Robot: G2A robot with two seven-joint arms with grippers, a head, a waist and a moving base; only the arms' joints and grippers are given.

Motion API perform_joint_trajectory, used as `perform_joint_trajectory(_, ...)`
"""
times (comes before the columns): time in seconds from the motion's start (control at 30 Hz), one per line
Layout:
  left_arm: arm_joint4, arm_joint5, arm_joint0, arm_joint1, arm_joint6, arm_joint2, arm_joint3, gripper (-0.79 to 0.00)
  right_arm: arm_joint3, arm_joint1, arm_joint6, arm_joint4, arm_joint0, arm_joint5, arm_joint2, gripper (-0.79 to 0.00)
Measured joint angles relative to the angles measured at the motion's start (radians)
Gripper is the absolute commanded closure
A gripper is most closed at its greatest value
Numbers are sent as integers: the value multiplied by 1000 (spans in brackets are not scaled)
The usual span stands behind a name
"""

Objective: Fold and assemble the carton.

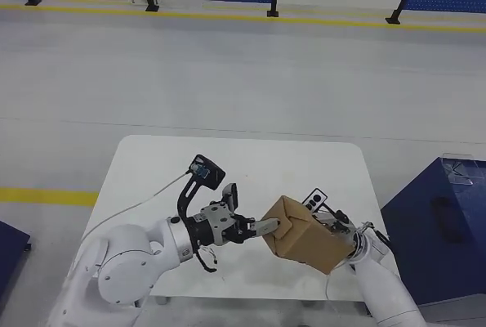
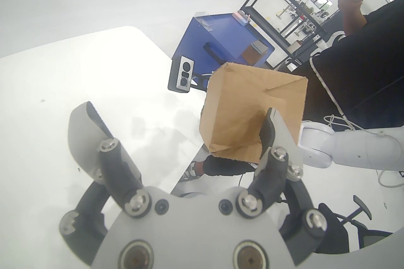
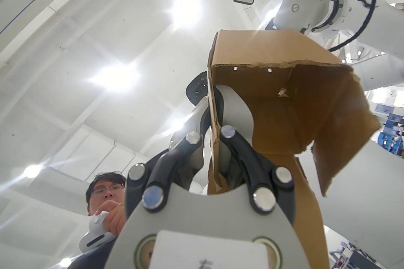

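The brown carton [image 1: 304, 233] is held in the air over the table's front right part, tilted, with its folded end toward the left arm. My right gripper [image 3: 214, 100] is shut on one wall of the carton [image 3: 268, 49] at its unclosed end, one finger inside and one outside; loose flaps hang there. My left gripper [image 2: 176, 119] is open, and one finger [image 2: 271, 128] rests against the carton's [image 2: 252, 106] folded end while the other stands well apart. From above, the left gripper [image 1: 259, 229] meets the carton's left corner.
The white table [image 1: 226, 163] lies below, bare at the back and left. A blue cabinet [image 1: 447, 229] stands just off the table's right edge, close to the right arm. A cable [image 1: 136, 208] runs across the table's left part.
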Motion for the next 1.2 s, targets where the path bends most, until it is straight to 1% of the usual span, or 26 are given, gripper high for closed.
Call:
perform_joint_trajectory(0.37,7,38,-52,-6,-18,61,60,-785,-19,9,13,-8,-4,-13,-14,0)
perform_joint_trajectory(0.57,20,50,-80,-11,-45,113,79,-785,-20,16,15,-3,-2,-15,-18,0)
perform_joint_trajectory(0.7,28,60,-92,-12,-29,113,79,-785,-18,19,9,6,2,-9,-17,0)
perform_joint_trajectory(0.8,31,79,-76,-5,-24,66,40,-785,-9,21,-3,21,9,2,-6,0)
perform_joint_trajectory(0.9,31,100,-29,8,-32,-20,-25,-785,-7,22,-17,29,14,11,6,0)
perform_joint_trajectory(1.0,16,97,40,23,-36,-131,-91,-785,-8,22,-22,30,14,15,8,0)
perform_joint_trajectory(1.03,7,86,71,28,-30,-178,-114,-785,-8,22,-22,30,14,15,8,0)
perform_joint_trajectory(1.1,-18,55,117,34,-8,-247,-139,-785,-8,22,-21,30,14,14,7,0)
perform_joint_trajectory(1.13,-40,26,145,37,18,-288,-147,-785,-8,22,-21,30,14,14,7,0)
perform_joint_trajectory(1.2,-56,-11,170,38,52,-327,-150,-785,-8,22,-21,30,14,14,7,0)
